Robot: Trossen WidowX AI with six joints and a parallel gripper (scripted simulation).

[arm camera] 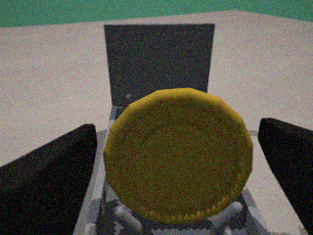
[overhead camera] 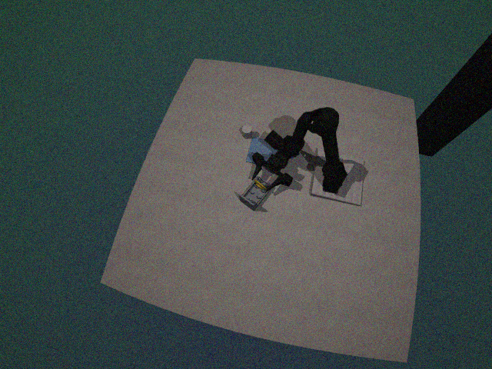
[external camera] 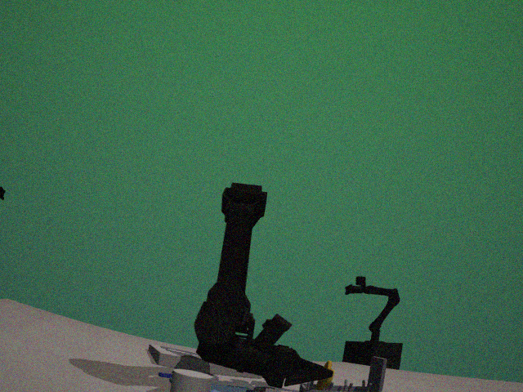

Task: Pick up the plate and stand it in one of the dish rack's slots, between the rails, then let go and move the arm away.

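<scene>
With its jaws spread wide and a visible gap on either side of the rim, the gripper [arm camera: 177, 162] grips nothing. Yellow plate [arm camera: 178, 154] stands upright at centre of the wrist view, lower edge among the grey rails of the dish rack [arm camera: 158, 64]. Top view: rack [overhead camera: 254, 195] sits centre frame, below a blue mat [overhead camera: 257, 148].

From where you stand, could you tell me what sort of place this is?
Probably a bare test bench for dishwashing practice rather than a real kitchen: a pale table top against a plain green backdrop, with a yellow plate in a grey dish rack.
</scene>
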